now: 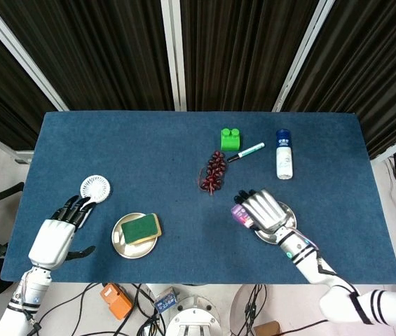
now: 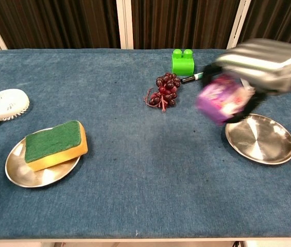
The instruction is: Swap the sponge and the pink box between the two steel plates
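Observation:
My right hand point(image 1: 264, 208) point(image 2: 261, 63) grips the pink box point(image 1: 240, 212) point(image 2: 219, 99) and holds it in the air over the left edge of the right steel plate point(image 1: 280, 232) point(image 2: 261, 139); the chest view blurs them. That plate is bare. The green-topped yellow sponge point(image 1: 140, 228) point(image 2: 55, 143) lies on the left steel plate point(image 1: 123, 243) point(image 2: 21, 172). My left hand point(image 1: 56, 234) hangs open, fingers spread, to the left of that plate, holding nothing.
A white hand fan point(image 1: 94, 187) point(image 2: 1, 106) lies just beyond my left hand. Red grapes point(image 1: 214, 172) point(image 2: 162, 90), a green brick point(image 1: 230, 139) point(image 2: 183, 61), a marker pen point(image 1: 247, 151) and a white bottle point(image 1: 284, 154) lie further back.

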Controlling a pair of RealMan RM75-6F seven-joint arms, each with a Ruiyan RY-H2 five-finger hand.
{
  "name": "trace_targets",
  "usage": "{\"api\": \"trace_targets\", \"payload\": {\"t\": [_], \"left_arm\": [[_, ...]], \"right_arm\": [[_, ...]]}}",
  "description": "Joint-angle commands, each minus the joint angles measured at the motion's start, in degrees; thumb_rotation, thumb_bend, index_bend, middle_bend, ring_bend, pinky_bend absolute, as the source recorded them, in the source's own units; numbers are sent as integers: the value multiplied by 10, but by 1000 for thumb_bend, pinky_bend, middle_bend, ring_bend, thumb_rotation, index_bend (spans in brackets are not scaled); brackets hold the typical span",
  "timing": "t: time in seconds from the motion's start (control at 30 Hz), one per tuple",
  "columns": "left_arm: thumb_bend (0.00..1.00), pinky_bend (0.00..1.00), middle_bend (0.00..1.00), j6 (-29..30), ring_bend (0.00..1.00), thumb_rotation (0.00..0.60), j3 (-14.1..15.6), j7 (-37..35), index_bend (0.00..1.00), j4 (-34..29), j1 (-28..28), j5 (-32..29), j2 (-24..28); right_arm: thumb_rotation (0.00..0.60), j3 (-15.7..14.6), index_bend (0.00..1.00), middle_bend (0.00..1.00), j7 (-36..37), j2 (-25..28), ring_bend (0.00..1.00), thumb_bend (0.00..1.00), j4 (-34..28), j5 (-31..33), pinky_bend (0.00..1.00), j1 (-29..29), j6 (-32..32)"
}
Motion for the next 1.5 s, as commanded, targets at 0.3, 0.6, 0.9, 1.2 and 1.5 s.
{"api": "trace_targets", "payload": {"t": [0.3,0.6,0.9,1.2,1.5], "left_arm": [[1,270,95,-29,64,600,-13,0,129,15,-7,-16,-12],[1,270,95,-34,64,600,-16,-9,129,19,-4,-18,-12],[1,267,95,-14,63,600,-3,-29,129,18,14,4,7],[27,55,0,92,0,600,15,-91,102,130,93,19,-1],[29,43,0,100,0,600,20,-180,72,181,108,31,4]], "right_arm": [[600,-55,579,654,103,17,628,365,100,-20,813,-41,-26],[600,-59,0,158,178,14,192,297,122,-47,533,-38,-45],[600,-80,0,0,210,74,1,119,63,-89,290,-70,5],[600,-115,0,0,104,115,0,118,37,-100,0,-297,332],[600,-106,0,0,218,116,0,118,94,-95,0,-352,364]]}}
